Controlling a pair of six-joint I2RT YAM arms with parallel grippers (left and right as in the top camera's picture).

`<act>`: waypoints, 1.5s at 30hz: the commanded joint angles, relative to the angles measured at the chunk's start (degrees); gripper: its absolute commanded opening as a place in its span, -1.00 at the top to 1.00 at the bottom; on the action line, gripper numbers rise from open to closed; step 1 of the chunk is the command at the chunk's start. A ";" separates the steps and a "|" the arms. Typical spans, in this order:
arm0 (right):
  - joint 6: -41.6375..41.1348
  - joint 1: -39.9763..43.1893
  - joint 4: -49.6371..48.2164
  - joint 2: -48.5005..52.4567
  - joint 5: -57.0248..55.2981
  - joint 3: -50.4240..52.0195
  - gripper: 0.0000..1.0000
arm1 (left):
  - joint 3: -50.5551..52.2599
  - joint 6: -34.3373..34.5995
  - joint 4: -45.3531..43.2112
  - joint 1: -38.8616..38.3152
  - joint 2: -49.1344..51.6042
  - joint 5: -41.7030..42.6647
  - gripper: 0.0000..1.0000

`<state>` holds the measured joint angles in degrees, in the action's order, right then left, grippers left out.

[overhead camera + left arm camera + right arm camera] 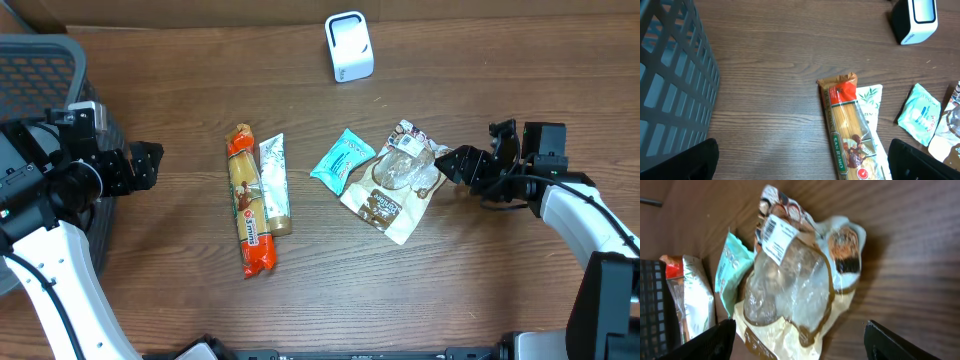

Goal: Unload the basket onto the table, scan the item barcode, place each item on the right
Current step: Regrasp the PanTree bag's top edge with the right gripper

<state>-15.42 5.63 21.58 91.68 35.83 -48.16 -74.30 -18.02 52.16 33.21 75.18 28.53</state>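
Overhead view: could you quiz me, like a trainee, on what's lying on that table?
1. True or false: the white scanner stands apart from the packets.
2. Which packet shows a barcode label in the right wrist view? A clear snack bag; B teal pouch; C pasta.
3. How many packets lie on the table?
Key: 1 true; 2 A; 3 four.
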 commanded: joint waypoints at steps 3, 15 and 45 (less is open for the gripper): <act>-1.38 0.11 1.90 1.49 9.09 1.16 -0.72 | 0.04 -0.85 -0.09 0.13 0.15 0.90 -0.99; -6.10 0.04 -6.23 12.35 13.35 1.95 -0.64 | 0.04 -0.85 -0.09 0.13 0.15 0.90 -0.99; -26.29 -13.86 -34.23 21.53 17.05 0.52 0.89 | 0.04 -0.85 -0.09 0.13 0.15 0.90 -0.99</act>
<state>-43.90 -8.86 -12.45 112.99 47.64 -46.70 -74.30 -18.04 52.14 33.21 75.18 28.53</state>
